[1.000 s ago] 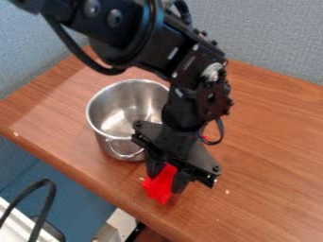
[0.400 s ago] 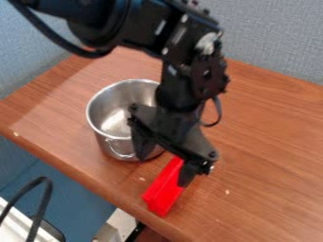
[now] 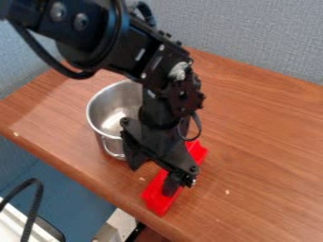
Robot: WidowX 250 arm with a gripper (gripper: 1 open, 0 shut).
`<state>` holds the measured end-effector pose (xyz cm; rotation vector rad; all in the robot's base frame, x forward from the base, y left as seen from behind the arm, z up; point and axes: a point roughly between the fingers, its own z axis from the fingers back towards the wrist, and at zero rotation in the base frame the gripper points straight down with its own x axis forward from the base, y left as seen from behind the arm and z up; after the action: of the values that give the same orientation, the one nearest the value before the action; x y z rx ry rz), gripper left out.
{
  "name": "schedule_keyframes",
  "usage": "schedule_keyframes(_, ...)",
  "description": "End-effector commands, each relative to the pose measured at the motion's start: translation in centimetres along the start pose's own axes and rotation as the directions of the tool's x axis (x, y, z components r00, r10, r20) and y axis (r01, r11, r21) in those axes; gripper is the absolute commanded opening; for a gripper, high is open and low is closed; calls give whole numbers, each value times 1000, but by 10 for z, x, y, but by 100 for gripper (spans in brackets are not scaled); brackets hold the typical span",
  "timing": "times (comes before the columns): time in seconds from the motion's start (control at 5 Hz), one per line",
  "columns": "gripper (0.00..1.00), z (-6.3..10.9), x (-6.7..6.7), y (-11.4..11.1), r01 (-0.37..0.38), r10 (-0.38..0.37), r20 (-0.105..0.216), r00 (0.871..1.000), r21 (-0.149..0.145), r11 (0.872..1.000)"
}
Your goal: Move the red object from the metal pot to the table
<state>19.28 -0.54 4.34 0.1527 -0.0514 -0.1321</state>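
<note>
While the black robot arm leans over the brown wood-grain surface, its hand points straight down with its two fingers spread wide, gripping nothing. One red object, a plain smooth rectangular block, lies flat on the surface just in front of the metal pot, near the surface's front edge and partly hidden behind the hand's lower parts. Whether the fingers touch the block cannot be told. The single pot, round and shiny stainless steel with straight sides and a rolled rim, stands just behind the hand; one small loop handle shows on its near side, and what shows of its inside holds nothing. A black cable loops below the surface's front edge, to the pot's lower left. No writing or label can be read anywhere.
</note>
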Motion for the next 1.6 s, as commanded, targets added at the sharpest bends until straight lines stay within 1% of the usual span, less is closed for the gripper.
schedule_keyframes(0.0,100,-8,-11,1,-28,28,-31,999,7,1000)
schedule_keyframes(0.2,100,-8,-16,-4,-39,39,-35,999,8,999)
schedule_keyframes(0.4,100,-17,-20,2,-20,20,-28,999,7,1000)
schedule_keyframes(0.6,100,-19,-22,9,-71,71,-32,997,1,997)
schedule_keyframes(1.0,100,-19,-18,12,-127,127,-46,991,-2,992)
schedule_keyframes(1.4,100,-18,-21,18,-61,61,-41,997,-11,998)
